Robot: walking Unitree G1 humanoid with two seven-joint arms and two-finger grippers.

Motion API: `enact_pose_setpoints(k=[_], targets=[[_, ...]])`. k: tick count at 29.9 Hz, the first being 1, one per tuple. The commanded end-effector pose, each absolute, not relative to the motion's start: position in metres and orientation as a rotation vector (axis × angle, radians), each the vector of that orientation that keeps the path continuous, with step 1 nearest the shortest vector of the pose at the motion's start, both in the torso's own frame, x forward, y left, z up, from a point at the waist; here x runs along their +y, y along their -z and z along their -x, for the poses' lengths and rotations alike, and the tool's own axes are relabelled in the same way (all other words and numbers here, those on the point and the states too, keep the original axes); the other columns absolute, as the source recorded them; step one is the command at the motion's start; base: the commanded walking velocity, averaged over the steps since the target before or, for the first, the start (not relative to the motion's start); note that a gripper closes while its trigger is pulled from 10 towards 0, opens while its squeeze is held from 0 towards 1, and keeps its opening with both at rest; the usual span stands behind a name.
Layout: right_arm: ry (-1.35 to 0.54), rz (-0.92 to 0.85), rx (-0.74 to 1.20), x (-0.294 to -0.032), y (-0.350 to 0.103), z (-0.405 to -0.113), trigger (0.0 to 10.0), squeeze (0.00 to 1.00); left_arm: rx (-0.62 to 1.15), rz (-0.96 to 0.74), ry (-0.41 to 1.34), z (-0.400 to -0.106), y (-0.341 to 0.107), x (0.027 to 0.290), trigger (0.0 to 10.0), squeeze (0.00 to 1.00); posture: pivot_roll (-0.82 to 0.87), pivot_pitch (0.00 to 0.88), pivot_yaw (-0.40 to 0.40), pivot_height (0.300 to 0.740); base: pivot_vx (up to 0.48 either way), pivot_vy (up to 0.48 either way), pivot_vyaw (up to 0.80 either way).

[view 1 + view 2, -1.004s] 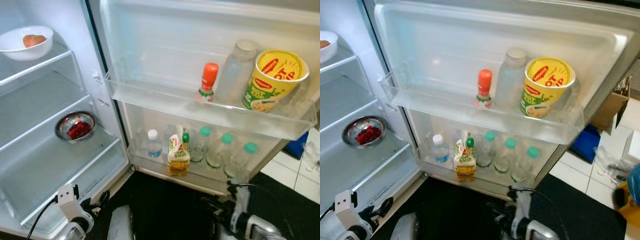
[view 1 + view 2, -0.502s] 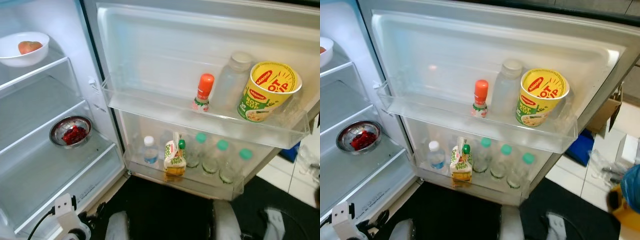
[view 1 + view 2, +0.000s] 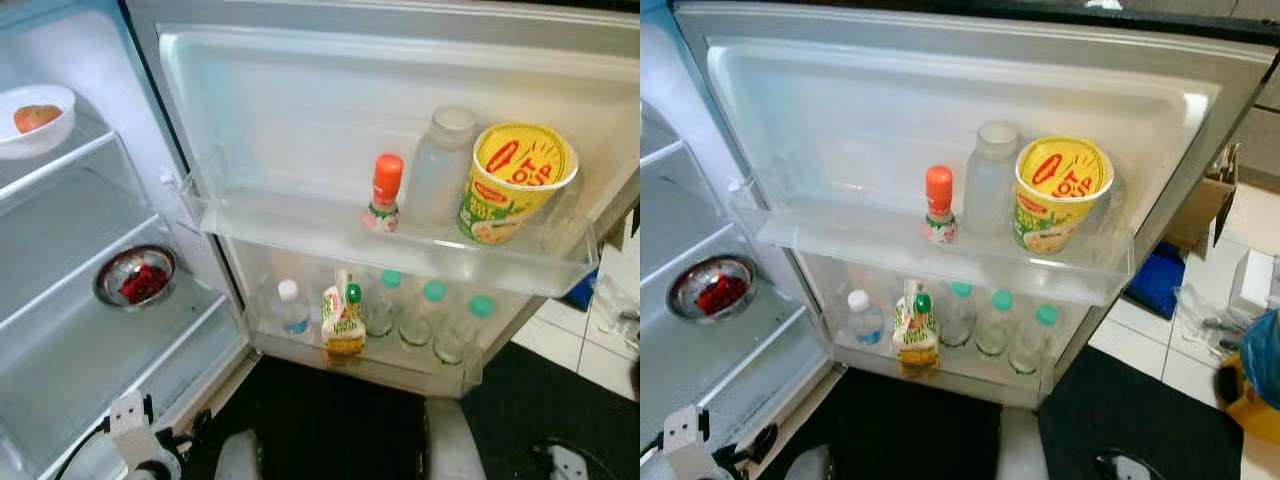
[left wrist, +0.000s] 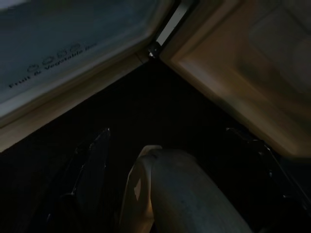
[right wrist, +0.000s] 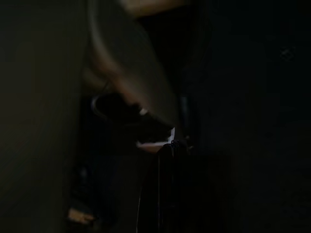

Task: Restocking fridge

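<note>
A: Two arms low, nothing carried. Left gripper (image 4: 165, 194) down by fridge's bottom edge, jaws spread, empty. Right arm idle; jaws – can't tell.

B: Stock?

A: Door shelf (image 3: 400, 245), up and fwd of both: sauce bottle (image 3: 384, 192), cup noodles (image 3: 512, 180), upright. Bottles below. Inner shelves nearer left arm. Dark mat, tiled floor.

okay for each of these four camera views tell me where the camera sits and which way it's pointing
Left eye view: on the head, looking down into the open fridge; yellow noodle cup on the upper clear door shelf, left gripper at the bottom.
Right eye view: beside it, same scene; shares the orange-capped sauce bottle.
Left wrist view: on the low left arm, facing the fridge's bottom edge, black fingers apart.
Right wrist view: very dark, little readable.
</note>
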State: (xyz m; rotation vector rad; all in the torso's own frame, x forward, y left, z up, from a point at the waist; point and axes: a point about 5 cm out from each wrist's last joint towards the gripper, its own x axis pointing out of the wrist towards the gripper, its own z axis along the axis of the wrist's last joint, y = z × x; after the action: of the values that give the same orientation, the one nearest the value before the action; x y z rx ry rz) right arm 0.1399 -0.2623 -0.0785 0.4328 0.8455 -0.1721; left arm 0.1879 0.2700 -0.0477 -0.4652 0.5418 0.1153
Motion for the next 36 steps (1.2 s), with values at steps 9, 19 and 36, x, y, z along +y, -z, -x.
enact_pose_setpoints(k=[9, 19, 36], targets=[[0.321, -0.399, 0.919, -0.274, 0.086, -0.115, 10.0, 0.0, 0.589, 0.451, -0.169, -0.173, 0.053, 0.28, 10.0, 0.0, -0.08, 0.158, -0.003, 0.607, 0.0, 0.0, 0.0], [0.327, -0.406, 0.912, -0.272, 0.086, -0.117, 10.0, 0.0, 0.683, 0.452, -0.195, -0.157, 0.065, 0.275, 10.0, 0.0, -0.08, 0.156, -0.001, 0.607, -0.063, 0.0, 0.0], [0.322, -0.411, 0.908, -0.27, 0.086, -0.118, 10.0, 0.0, 0.706, 0.447, -0.187, -0.157, 0.067, 0.27, 10.0, 0.0, -0.08, 0.154, -0.002, 0.607, -0.347, 0.0, 0.0]])
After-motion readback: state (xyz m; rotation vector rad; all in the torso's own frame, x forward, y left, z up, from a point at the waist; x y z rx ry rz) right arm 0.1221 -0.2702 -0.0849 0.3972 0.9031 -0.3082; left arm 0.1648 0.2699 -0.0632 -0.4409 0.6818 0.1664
